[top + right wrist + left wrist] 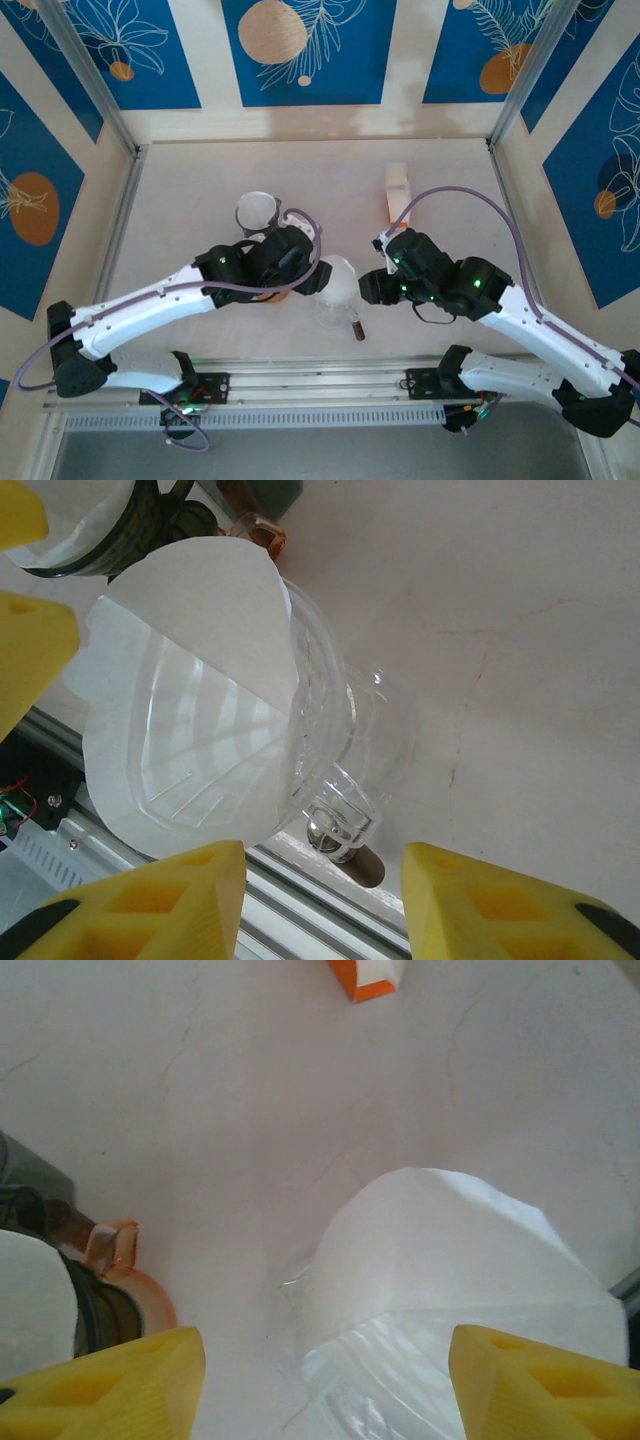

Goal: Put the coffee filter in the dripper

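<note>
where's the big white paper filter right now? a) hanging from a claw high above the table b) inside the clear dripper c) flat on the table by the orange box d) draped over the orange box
b: the right wrist view shows the paper filter lying against the inside of the clear dripper, its edge above the rim.

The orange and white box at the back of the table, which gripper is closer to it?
Right. The right gripper sits just in front of the box; the left gripper is farther off to the left, past the dripper.
</note>
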